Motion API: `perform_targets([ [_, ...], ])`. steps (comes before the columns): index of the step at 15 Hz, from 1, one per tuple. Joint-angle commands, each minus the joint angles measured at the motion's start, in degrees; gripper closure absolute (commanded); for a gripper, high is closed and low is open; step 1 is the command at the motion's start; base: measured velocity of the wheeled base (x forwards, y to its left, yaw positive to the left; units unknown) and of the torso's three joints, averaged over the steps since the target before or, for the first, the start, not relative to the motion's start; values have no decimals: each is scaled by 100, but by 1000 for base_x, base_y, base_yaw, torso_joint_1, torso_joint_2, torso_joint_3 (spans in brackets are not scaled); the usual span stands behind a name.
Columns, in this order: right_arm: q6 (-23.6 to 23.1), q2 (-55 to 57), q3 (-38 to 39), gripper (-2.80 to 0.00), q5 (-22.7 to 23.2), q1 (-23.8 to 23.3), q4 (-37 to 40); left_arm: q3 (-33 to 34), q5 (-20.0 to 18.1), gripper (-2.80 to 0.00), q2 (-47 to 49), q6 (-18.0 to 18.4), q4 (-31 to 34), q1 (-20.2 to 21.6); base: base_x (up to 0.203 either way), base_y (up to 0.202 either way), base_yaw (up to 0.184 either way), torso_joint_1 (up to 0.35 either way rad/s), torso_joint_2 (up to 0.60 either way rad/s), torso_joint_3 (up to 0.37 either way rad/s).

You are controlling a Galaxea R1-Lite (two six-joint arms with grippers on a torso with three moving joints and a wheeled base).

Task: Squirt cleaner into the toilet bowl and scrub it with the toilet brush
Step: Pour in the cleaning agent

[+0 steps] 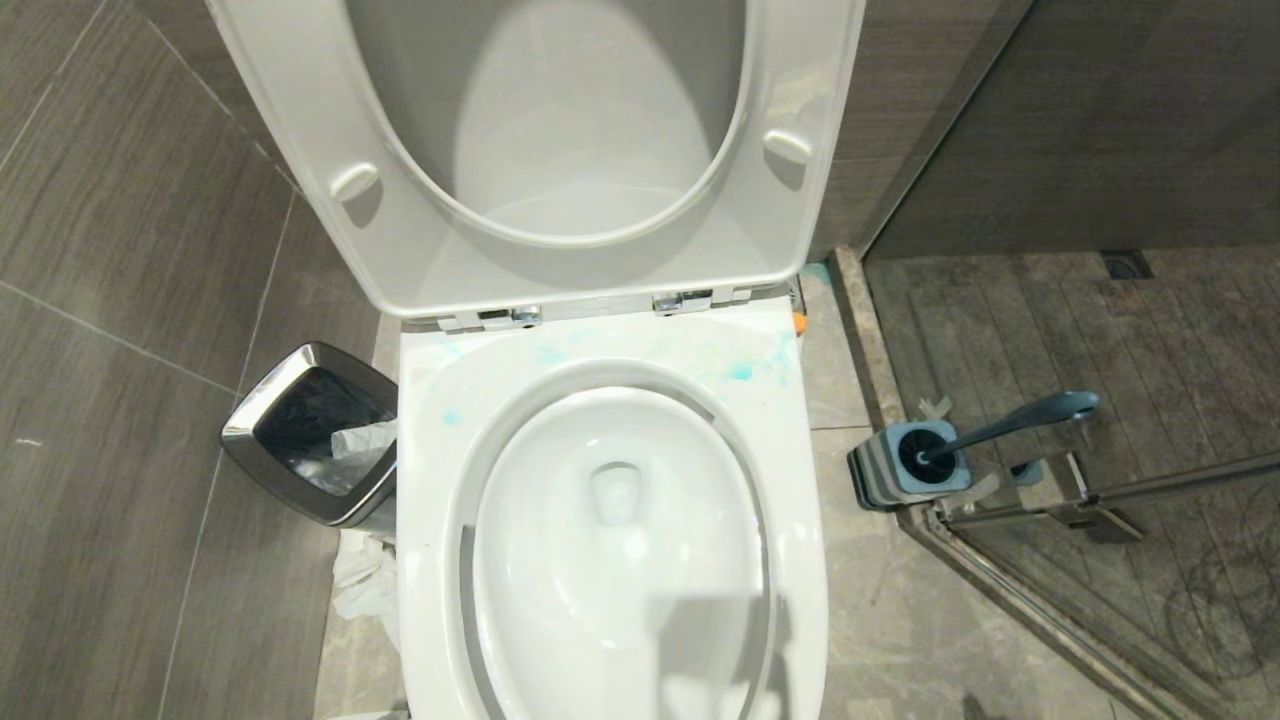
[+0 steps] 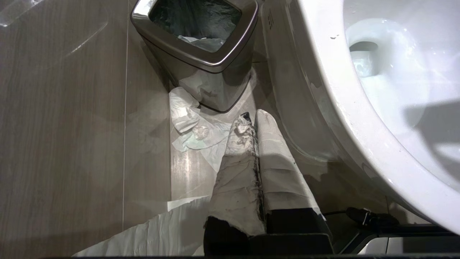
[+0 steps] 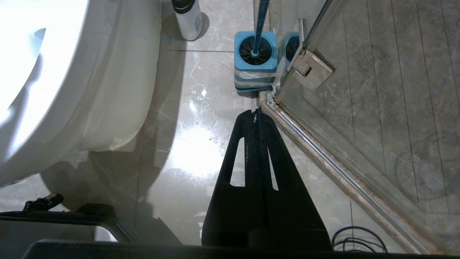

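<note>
The toilet bowl point(image 1: 430, 450) fills the middle of the head view, its seat and lid point(image 1: 560, 150) raised; teal-blue smears point(image 1: 740, 372) mark the rim behind the basin. The cleaner point(image 3: 190, 21) stands on the floor beside the toilet's base, and only its orange cap point(image 1: 799, 322) peeks out in the head view. To its right the toilet brush point(image 1: 1010, 420) point(image 3: 261, 21) leans in its square blue holder point(image 1: 915, 465) point(image 3: 255, 61). My left gripper point(image 2: 250, 118), fingers wrapped in white tape, hangs shut and empty left of the toilet point(image 2: 359, 118). My right gripper point(image 3: 256, 112) hangs shut and empty, short of the holder.
A steel-rimmed waste bin point(image 1: 310, 430) point(image 2: 201, 39) stands left of the toilet with crumpled paper point(image 1: 365, 585) point(image 2: 190, 126) on the floor by it. A glass shower door point(image 1: 1150, 490) with a metal hinge point(image 3: 309, 68) and a raised threshold point(image 3: 341, 169) borders the right side.
</note>
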Motion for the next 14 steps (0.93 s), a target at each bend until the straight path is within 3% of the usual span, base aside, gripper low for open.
perform_targets([
  [1,-2,6,0,0,1,2,2,0,2,0,9,0,-1,2,0,0,0,4,1,-52],
  [9,-2,6,0,0,1,2,-7,0,2,0,9,18,-1,2,0,0,0,2,1,-166],
  [14,-2,6,0,0,1,2,2,0,2,0,9,35,-1,2,0,0,0,2,-1,-20],
])
